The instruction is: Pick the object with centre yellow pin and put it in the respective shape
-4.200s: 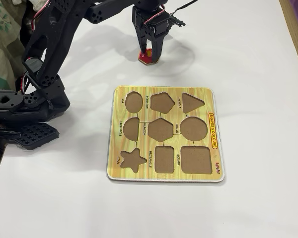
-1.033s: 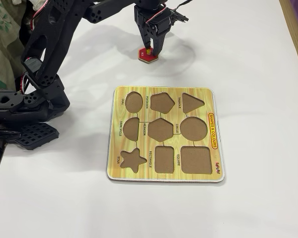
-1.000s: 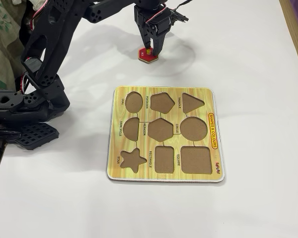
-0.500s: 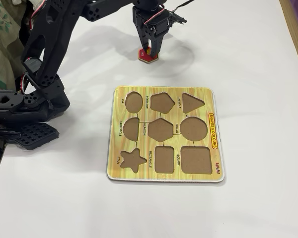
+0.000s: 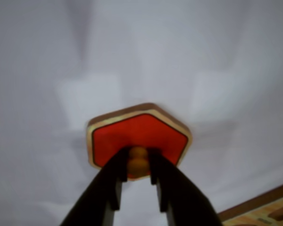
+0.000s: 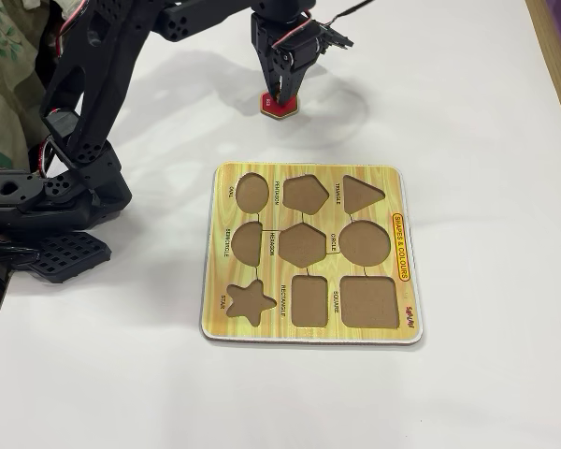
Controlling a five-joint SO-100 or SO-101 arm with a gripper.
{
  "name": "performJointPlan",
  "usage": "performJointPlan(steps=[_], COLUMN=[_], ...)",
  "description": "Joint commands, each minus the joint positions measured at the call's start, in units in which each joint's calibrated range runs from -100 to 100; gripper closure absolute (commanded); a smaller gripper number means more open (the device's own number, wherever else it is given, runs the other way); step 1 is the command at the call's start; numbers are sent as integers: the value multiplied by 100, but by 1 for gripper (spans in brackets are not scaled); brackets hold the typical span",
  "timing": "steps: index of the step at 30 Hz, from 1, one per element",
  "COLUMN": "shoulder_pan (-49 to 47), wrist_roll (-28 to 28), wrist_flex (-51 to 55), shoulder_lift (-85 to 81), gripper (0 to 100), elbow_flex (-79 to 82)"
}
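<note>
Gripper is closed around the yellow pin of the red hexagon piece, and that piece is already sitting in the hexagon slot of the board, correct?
Not quite. The gripper does close around the yellow pin of the red hexagon piece, but the fixed view shows that piece on the white table, beyond the board. The hexagon slot is empty.

We see a white table (image 6: 467,103) filling nearly the whole fixed view. At its upper left corner a patch of green patterned cloth (image 6: 5,56) shows, and along its upper right edge runs a thin strip of wooden trim (image 6: 553,56).
</note>
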Motion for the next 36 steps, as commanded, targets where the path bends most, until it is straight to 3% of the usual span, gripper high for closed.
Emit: performJointPlan(steps=[1, 19, 29, 36], shoulder_pan=[-59, 39, 673, 1015], wrist_roll=[43, -15, 53, 48], wrist_flex=[77, -18, 68, -10], shoulder_lift=[-100, -452, -1004, -1615], gripper=[99, 98, 99, 99], elbow_flex=[27, 0, 54, 1061])
